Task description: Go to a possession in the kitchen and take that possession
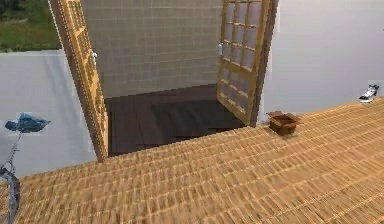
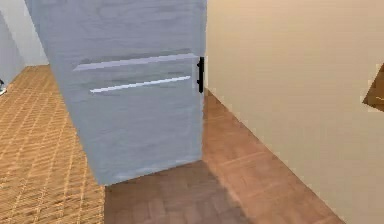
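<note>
Jaw state of the gripper cannot be told. Which thing is the possession cannot be settled; three small candidates are seen in the forward view. A small brown box is set on the woven floor at 2 o'clock, just beside the foot of the right door. A small white and black thing, shoe-like, is placed at 3 o'clock against the grey wall. A blue thing is seen at 9 o'clock. Between the right door and the left door, both swung open, a dark floor and a tiled wall are shown at 12 o'clock. In the arm side view, a grey panelled door with a black handle is seen at 11 o'clock, beside a beige wall.
</note>
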